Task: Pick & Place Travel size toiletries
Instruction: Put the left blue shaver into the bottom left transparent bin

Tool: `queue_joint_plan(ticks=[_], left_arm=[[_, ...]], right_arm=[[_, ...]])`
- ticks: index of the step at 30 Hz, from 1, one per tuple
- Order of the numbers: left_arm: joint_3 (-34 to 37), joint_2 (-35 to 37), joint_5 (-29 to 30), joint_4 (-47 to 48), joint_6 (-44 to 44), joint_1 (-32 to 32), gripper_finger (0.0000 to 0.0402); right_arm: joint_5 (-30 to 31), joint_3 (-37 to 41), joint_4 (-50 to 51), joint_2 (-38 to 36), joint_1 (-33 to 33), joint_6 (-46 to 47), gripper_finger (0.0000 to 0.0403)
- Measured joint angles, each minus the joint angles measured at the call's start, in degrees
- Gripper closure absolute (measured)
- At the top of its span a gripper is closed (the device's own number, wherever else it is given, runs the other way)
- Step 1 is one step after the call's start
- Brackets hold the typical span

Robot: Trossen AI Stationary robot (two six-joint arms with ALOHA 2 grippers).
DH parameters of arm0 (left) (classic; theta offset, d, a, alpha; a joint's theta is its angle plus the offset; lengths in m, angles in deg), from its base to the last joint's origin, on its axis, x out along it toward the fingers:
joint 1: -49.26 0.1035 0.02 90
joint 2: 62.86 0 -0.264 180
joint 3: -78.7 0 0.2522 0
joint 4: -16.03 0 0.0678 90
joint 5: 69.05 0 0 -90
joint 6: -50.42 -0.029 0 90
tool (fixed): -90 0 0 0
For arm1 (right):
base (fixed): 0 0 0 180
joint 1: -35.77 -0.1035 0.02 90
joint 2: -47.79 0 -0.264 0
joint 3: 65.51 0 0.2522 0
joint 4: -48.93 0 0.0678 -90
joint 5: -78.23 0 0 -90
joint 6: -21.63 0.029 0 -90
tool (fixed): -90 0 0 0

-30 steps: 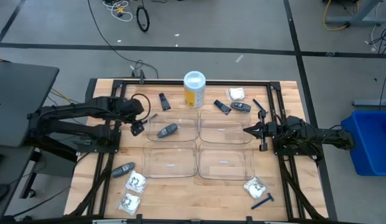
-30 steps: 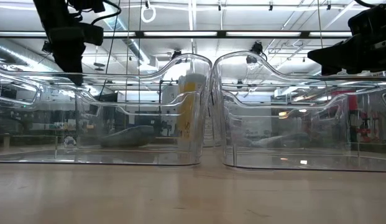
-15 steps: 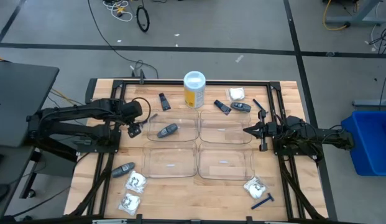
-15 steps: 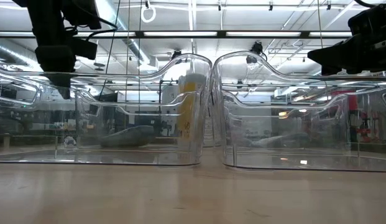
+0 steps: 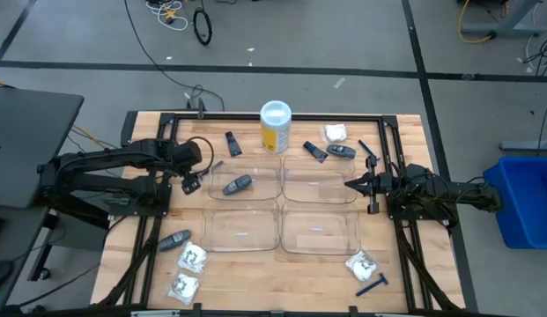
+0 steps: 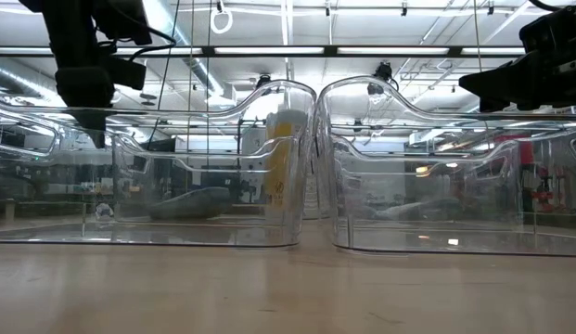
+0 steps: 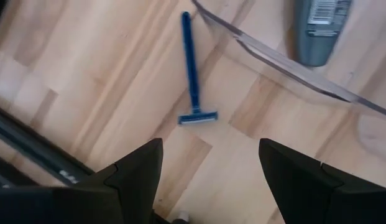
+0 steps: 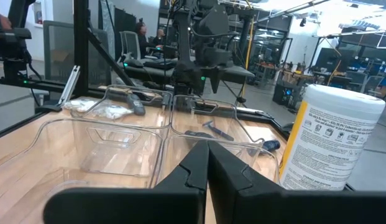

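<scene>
My left gripper (image 7: 208, 163) hangs released above a thin blue razor (image 7: 193, 74) lying on wood just outside the clear tray (image 5: 244, 182); my right gripper (image 5: 350, 185), beside the trays, is clenched empty.

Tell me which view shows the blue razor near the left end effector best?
Left wrist view: the blue razor lies whole on bare wood beyond the open left end effector. High view shows only a faint sliver; low view doesn't show it; right wrist unclear.

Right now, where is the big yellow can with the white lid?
From above, the yellow can stands at the table's far edge near the middle, just behind the clear trays, with a dark blue tube on its left.
</scene>
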Motion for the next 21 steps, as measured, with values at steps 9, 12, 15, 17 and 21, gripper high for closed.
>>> queue_joint_plan(ticks=[9, 12, 15, 17, 21], left_arm=[[-0.1, -3.1, -3.8, 1.5, 0.3, 0.0, 0.0129], [-0.1, -4.8, -3.4, 1.7, 0.3, 0.0, 0.0129], [-0.1, -5.8, -1.8, 1.7, -0.1, 0.3, 0.0129], [-0.1, -6.5, -1.5, 1.7, -0.1, 1.2, 0.0129], [-0.1, -6.8, -0.5, 1.7, 0.2, 3.5, 0.0125]], right_arm=[[0.0, 0.0, 0.0, 0.0, 0.0, 0.0, 0.039], [0.0, 0.0, 0.0, 0.0, 0.0, 0.0, 0.039], [0.0, 0.0, 0.0, 0.0, 0.0, 0.0, 0.039], [0.0, 0.0, 0.0, 0.0, 0.0, 0.0, 0.039], [0.0, 0.0, 0.0, 0.0, 0.0, 0.0, 0.039]])
